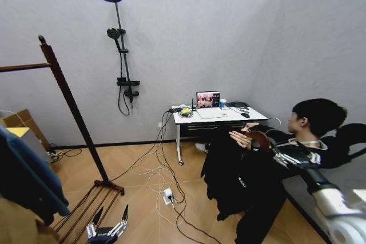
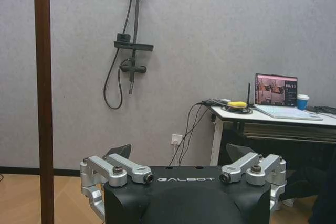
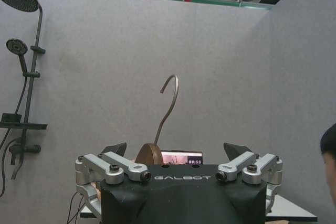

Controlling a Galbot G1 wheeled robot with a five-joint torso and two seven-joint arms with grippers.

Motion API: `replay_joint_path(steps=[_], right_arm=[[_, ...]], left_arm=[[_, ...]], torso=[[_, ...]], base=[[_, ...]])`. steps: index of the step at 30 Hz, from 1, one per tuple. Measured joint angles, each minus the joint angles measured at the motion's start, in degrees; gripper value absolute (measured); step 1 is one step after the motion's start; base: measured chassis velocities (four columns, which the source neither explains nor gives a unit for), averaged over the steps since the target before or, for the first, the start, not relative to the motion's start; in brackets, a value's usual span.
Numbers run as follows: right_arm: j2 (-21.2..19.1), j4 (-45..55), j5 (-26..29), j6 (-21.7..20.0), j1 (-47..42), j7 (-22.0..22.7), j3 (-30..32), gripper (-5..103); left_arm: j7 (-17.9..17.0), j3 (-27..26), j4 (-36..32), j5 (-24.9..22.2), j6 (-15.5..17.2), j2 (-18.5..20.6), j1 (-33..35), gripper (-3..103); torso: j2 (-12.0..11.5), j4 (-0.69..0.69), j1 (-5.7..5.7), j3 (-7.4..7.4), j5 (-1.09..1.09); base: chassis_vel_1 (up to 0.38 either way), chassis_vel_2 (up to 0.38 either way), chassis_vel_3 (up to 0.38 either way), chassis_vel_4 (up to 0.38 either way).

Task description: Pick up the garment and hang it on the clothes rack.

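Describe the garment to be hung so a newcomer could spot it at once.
Start at the white desk with the open laptop. Right of it, a seated person holds up the long black coat on a wooden hanger, near the right hand. Unlike the teal-blue jacket far left, it is black.

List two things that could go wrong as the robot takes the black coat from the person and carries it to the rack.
1. The right gripper is open at the wooden hanger, which a person's hand holds. If the hand lets go early, the black coat may drop.
2. Loose cables lie on the floor between the coat and the clothes rack, where the left gripper hangs low. The hem or base could snag.
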Motion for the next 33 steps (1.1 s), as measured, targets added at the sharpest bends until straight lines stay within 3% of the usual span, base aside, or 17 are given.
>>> replay_joint_path(steps=[6, 8, 13, 14, 17, 19, 22, 28, 30, 33], right_arm=[[-2.29, -4.45, 0.09, -0.76, 3.15, -0.85, -3.67, 101], [-2.71, -4.71, 0.09, -0.76, 3.47, -1.18, -4.20, 97], [-2.72, -4.48, -0.16, -0.42, 3.63, -1.71, -5.40, 77], [-2.72, -4.48, -0.16, -0.42, 3.63, -1.71, -5.40, 77], [-2.42, -4.39, -0.58, 0.09, 3.62, -1.62, -5.87, 61], [-2.37, -4.37, -0.62, 0.18, 3.63, -1.52, -5.90, 61], [-2.12, -4.12, -1.00, 0.75, 3.64, -0.49, -6.10, 44], [-1.52, -3.63, -1.05, 1.47, 3.24, -0.26, -6.07, 28], [-0.30, -2.91, -1.20, 2.22, 2.63, 0.04, -6.04, 13], [0.53, -2.25, -1.40, 2.76, 1.91, 0.22, -5.82, 9]], left_arm=[[0.00, 0.00, 0.00, 0.00, 0.00, 0.00, 0.00, 100], [0.00, 0.00, 0.00, 0.00, 0.00, 0.00, 0.00, 100], [0.00, 0.00, 0.00, 0.00, 0.00, 0.00, 0.00, 100], [0.00, 0.00, 0.00, 0.00, 0.00, 0.00, 0.00, 100], [0.00, 0.00, 0.00, 0.00, 0.00, 0.00, 0.00, 100], [0.00, 0.00, 0.00, 0.00, 0.00, 0.00, 0.00, 100], [0.00, 0.00, 0.00, 0.00, 0.00, 0.00, 0.00, 100], [0.00, 0.00, 0.00, 0.00, 0.00, 0.00, 0.00, 100], [0.00, 0.00, 0.00, 0.00, 0.00, 0.00, 0.00, 100], [0.00, 0.00, 0.00, 0.00, 0.00, 0.00, 0.00, 100]], torso=[[0.00, -0.01, -0.02, 0.00, 0.00], [0.01, -0.01, -0.02, -0.01, 0.00], [0.01, -0.02, -0.02, -0.01, 0.00], [0.01, -0.02, -0.02, -0.01, 0.00], [0.01, -0.02, -0.02, -0.01, 0.00], [0.01, -0.02, -0.03, -0.01, 0.00], [0.02, -0.02, -0.03, -0.01, 0.00], [0.02, -0.01, -0.03, -0.01, -0.01], [0.02, -0.01, -0.03, -0.02, -0.01], [0.02, -0.02, -0.03, -0.01, 0.00]], base=[[-0.004, 0.005, 0.009, -0.003], [0.000, 0.000, 0.000, 0.000], [0.000, 0.000, 0.000, 0.000], [0.000, 0.000, 0.000, 0.000], [0.000, 0.000, 0.000, 0.000], [0.000, 0.000, 0.000, 0.000], [0.000, 0.000, 0.000, 0.000], [0.000, 0.000, 0.000, 0.000], [0.000, 0.000, 0.000, 0.000], [0.000, 0.000, 0.000, 0.000]])
